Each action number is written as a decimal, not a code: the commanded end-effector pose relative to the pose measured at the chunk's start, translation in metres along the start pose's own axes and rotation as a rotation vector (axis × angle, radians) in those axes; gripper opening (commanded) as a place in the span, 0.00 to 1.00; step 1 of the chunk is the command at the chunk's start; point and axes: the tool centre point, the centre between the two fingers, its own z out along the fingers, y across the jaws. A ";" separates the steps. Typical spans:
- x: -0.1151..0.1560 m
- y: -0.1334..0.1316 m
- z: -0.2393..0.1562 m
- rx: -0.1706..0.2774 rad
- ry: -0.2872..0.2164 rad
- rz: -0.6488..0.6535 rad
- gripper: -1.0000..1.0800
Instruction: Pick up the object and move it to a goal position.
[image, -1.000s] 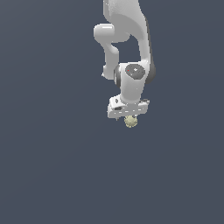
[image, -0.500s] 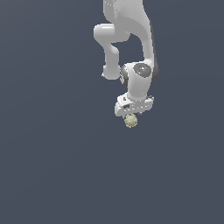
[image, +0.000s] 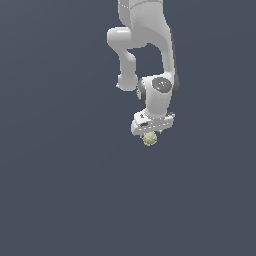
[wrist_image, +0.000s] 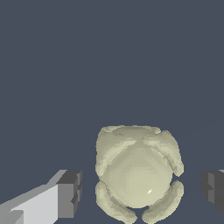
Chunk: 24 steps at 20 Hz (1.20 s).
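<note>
Lumpy and pale yellow-beige, the ball (image: 149, 139) sits directly under the white arm (image: 150, 50) in the exterior view, just below the tool (image: 150, 134), whose body hangs over it so closely that the two look nearly in contact; from this angle I cannot tell whether they actually touch. In the wrist view, going from one side to the other, a dark pad on a pale finger (wrist_image: 69, 193) comes first, then a clear strip of the plain dark grey tabletop (wrist_image: 109, 57), then the ball (wrist_image: 138, 173) with its ridged, folded surface and a small bright glint, then another strip of tabletop, and last the second dark pad at the picture's edge. The ball therefore lies between the two fingers, a little nearer the first pad than the second, with visible space on both sides and neither pad touching it. The tool (wrist_image: 142, 190) stands wide, its spread somewhat broader than the ball, and it holds nothing. The ball appears to rest on the tabletop, though the flat grey render gives no shadow to confirm contact.
</note>
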 end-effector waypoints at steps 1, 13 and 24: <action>-0.001 -0.001 0.013 0.000 -0.001 -0.001 0.96; -0.001 -0.001 0.032 0.000 0.000 -0.002 0.00; 0.003 0.000 0.029 0.003 0.013 -0.008 0.00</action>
